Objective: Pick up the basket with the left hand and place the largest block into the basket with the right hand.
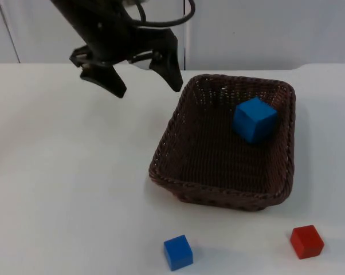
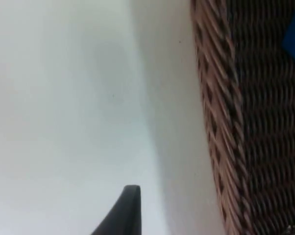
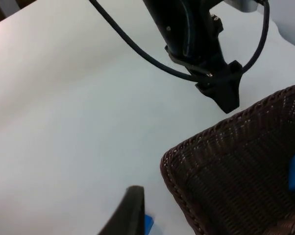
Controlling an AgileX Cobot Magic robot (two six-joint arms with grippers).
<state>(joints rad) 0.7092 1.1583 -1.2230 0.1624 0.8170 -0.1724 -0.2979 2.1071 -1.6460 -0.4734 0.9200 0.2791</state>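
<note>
Beside the basket (image 1: 184, 143) rim, the left end effector (image 1: 149, 86) is held with fingers apart; the large blue block (image 1: 255, 118) is seated inside

Large blue block (image 1: 255, 118) inside brown wicker basket (image 1: 218, 177) on table.

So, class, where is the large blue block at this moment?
In the top view the large blue block lies inside the brown basket, toward its far right corner, with the open left end effector hanging beyond the basket's far left corner.
</note>
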